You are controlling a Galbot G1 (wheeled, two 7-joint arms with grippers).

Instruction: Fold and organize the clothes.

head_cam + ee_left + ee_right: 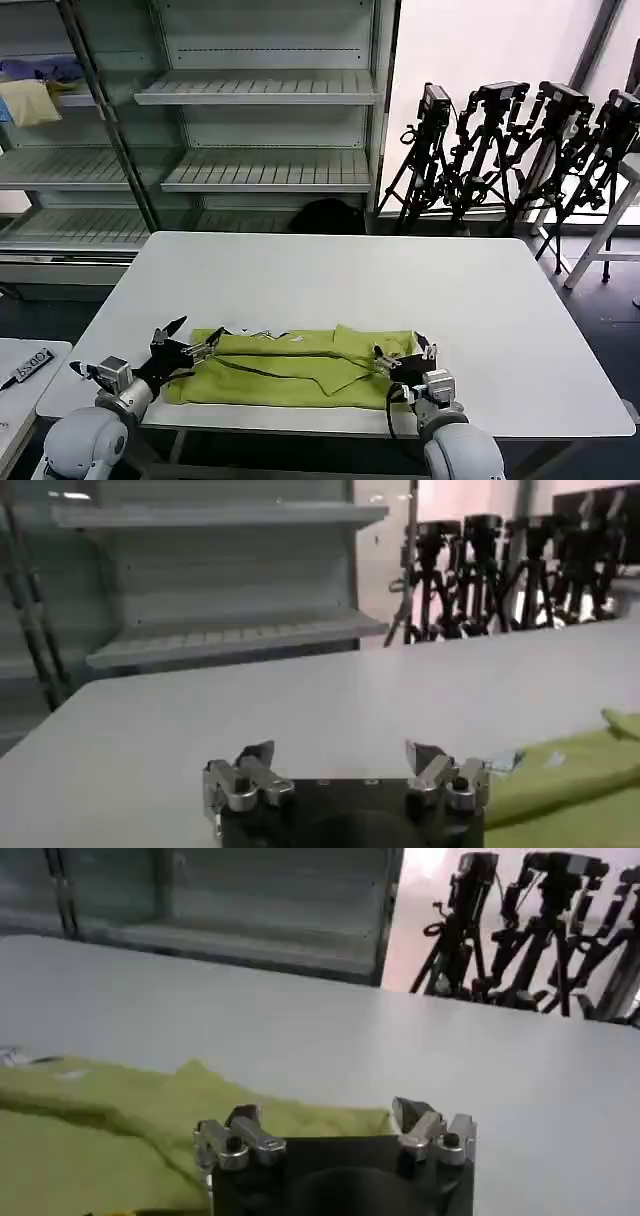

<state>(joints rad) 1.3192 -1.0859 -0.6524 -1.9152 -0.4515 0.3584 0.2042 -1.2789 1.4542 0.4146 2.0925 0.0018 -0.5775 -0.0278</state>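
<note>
White table (330, 270): T-shirt (290, 370) half-folded; left gripper (190, 350), right gripper (400, 362) spread open, empty. You grasp ends next, fold again.

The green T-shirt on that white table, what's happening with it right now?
A two-armed robot is working on the lime green T-shirt, which lies flattened in a long band along the near edge of the white table. The left pincer sits open at the shirt's left end, and the right pincer sits open over its right end. Neither is holding the fabric at this moment, so the shirt rests on the table partly folded.
</note>
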